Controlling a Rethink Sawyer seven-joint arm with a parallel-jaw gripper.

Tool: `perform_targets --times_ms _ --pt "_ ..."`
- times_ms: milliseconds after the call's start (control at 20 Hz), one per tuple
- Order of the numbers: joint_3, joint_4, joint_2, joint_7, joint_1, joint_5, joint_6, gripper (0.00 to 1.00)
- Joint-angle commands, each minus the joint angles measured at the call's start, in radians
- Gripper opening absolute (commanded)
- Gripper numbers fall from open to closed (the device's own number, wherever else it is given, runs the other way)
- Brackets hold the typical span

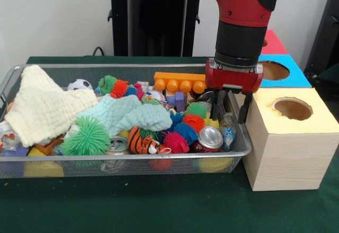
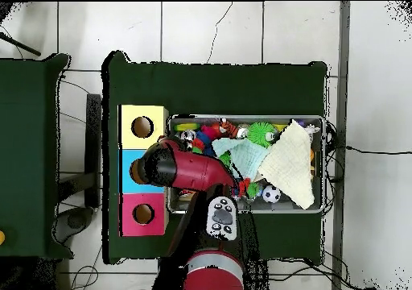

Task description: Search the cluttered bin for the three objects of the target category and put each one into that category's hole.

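Wire-mesh bin [image 1: 241, 147] brims with toys, cloths and cans as the gripper [image 1: 231, 106] hangs open and empty over its end beside the yellow box [image 1: 288, 143]; sorting appears barely begun.

Even, bright indoor light, soft from above. Faint shadow under the wire bin [image 1: 241, 151] on the green table [image 1: 159, 206]. Small glare on one can's top [image 1: 210, 136]. Front view slightly soft throughout.

Red-and-black arm, wrist vertical, claw [image 1: 231, 107] pointing down (fingers parted, empty)
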Motion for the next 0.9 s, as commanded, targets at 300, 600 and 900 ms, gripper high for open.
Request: perform_targets --times_ms 300,600,900 --pt "0.075 -0.004 0.136 0.242 -0.04 0.07 -0.089 1.0" --pt "0.059 -0.059 0.193 0.225 -0.036 0.086 -0.092 1.0" --pt "0.039 -0.079 0.193 0.227 -0.009 0.112 -0.084 1.0"
